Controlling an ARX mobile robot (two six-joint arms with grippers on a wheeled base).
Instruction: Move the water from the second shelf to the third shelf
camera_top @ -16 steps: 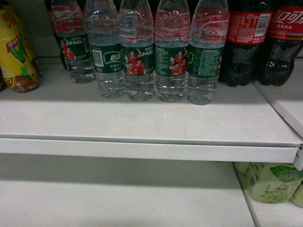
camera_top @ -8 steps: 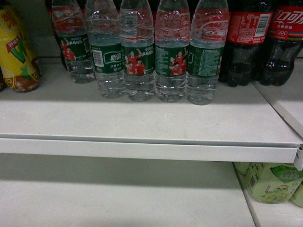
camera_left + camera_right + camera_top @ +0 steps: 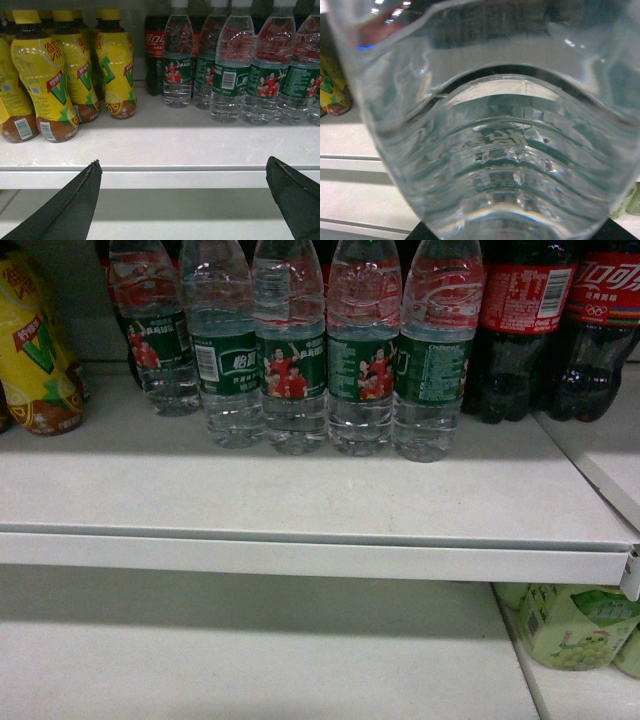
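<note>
Several water bottles (image 3: 290, 360) with green labels stand in a row on the upper shelf (image 3: 300, 490) in the head view; neither gripper shows there. The same row (image 3: 265, 80) appears at the back right of the left wrist view. My left gripper (image 3: 182, 167) hangs open in front of that shelf's front edge, with nothing between its dark fingers (image 3: 85, 195). A clear ribbed water bottle (image 3: 495, 150) fills the right wrist view, and my right gripper (image 3: 515, 232) is shut on it. Only dark corners of the jaws show beneath it.
Yellow drink bottles (image 3: 60, 75) stand at the left of the upper shelf and dark cola bottles (image 3: 560, 330) at the right. Pale green bottles (image 3: 570, 625) sit at the right on the lower shelf (image 3: 250, 660). A shelf bracket (image 3: 630, 575) juts out at the right edge.
</note>
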